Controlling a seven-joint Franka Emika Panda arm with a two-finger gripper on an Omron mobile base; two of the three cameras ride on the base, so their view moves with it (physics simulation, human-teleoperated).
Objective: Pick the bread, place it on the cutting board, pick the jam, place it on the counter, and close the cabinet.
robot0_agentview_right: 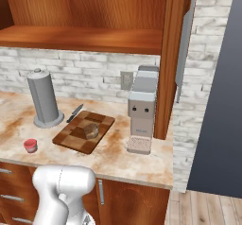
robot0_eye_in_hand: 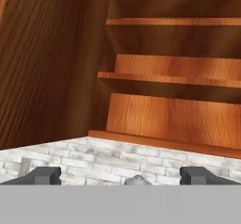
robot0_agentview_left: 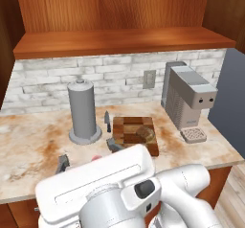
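Cabinet (robot0_agentview_right: 94, 11) open, shelves bare; door (robot0_agentview_right: 184, 44) swung out at 3 o'clock, edge-on, silver handle along it. Rigid, hinged; likely swings light, push flat on outer face.
Counter (robot0_agentview_right: 118, 158) carries cutting board (robot0_agentview_right: 71, 136).
Bread (robot0_agentview_right: 90, 131) on board centre.
Jam (robot0_agentview_right: 30, 145) on counter, 9 o'clock of board.
Gripper (robot0_eye_in_hand: 120, 176) spread wide, empty, aimed at shelves.

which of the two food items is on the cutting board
The bread: the dark brown chunk sits on the checkered cutting board. The red jam stands apart on the bare counter.
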